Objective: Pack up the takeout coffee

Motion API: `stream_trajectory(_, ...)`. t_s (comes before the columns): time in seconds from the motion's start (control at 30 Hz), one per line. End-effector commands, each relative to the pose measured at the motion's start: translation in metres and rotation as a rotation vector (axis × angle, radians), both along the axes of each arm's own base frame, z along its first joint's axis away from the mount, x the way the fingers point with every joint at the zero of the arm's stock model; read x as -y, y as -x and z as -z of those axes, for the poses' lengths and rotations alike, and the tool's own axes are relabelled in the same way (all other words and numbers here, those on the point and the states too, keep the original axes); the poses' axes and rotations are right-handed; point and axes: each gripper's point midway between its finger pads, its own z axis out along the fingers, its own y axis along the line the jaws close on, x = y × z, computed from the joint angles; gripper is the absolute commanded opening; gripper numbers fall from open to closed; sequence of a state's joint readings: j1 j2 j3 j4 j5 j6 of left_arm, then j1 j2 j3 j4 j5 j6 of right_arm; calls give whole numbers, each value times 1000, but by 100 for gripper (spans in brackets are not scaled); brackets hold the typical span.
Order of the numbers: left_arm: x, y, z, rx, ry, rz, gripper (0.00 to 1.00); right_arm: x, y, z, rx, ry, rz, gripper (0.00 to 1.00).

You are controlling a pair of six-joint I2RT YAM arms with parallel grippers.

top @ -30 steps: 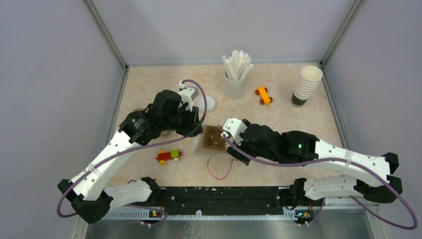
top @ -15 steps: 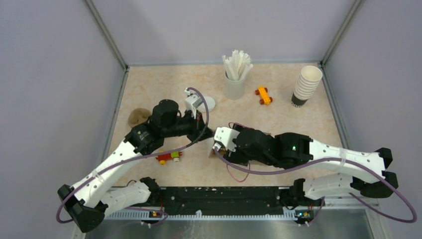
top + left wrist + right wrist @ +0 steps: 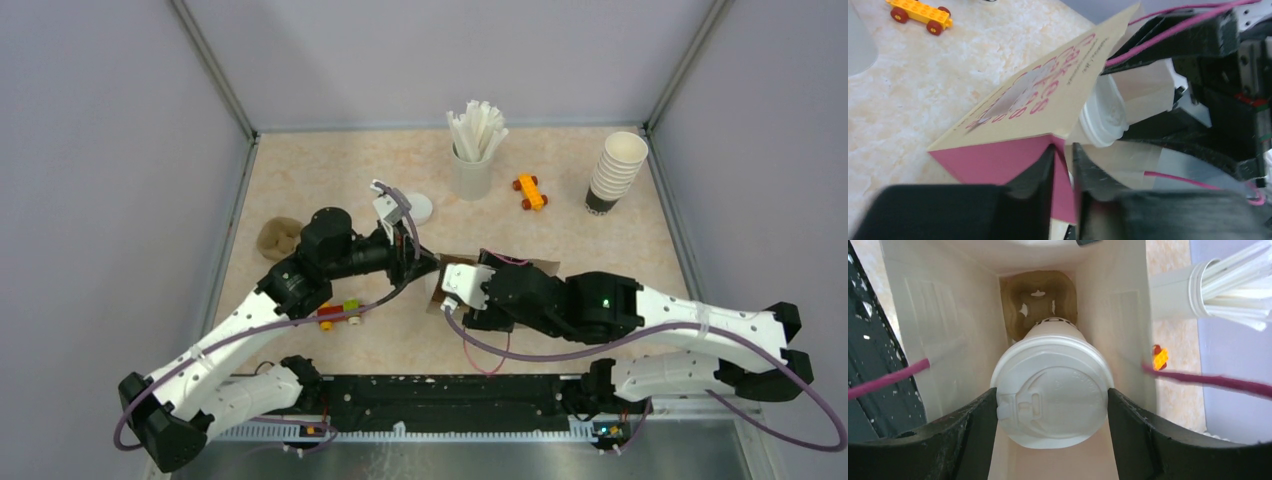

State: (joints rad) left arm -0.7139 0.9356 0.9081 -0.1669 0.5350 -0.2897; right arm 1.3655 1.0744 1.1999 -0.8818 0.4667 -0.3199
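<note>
Right tool point(image 3: 1050, 412) clamped on lidded white paper cup point(image 3: 1054, 335), cup inside tan paper bag point(image 3: 1018, 100); long axis points at brown moulded tray point(image 3: 1037, 295) straight ahead, deeper in; left tool point(image 3: 1063, 152) slightly open at bag's edge.

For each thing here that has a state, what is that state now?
Coffee cup: lid on, held by the right gripper, in the bag's mouth.
Bag: open, edge between the left gripper's parted fingers.
Cup tray: deep inside the bag.
Stick holder: upright, full.
Spare cups: stacked.
</note>
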Motion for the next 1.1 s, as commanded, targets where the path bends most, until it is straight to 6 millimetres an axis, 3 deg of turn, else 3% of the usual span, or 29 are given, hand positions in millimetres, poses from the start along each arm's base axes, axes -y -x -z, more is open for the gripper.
stream_trajectory(0.0,-2,1,-13,55,50,-3,32,12,6,2,-16,-31,16,52)
stream_trajectory(0.07,-7,4,-6,7,19,-25,47,12,8,9,-35,-28,14,52)
stream_trajectory(0.2,-24,19,11,-177,-76,-75,64,9,12,15,-64,-52,15,51)
stream_trajectory(0.4,-36,55,14,-308,-64,-26,78,1,12,18,-64,-63,14,50)
stream_trajectory(0.53,-37,61,21,-317,-33,-11,80,-9,2,19,-9,-81,31,50)
stream_trajectory(0.73,-33,47,34,-330,-36,-64,78,-26,-14,18,72,-85,63,50)
stream_trajectory(1.07,-25,1,23,-190,-60,-177,75,-36,-34,4,209,-109,94,50)
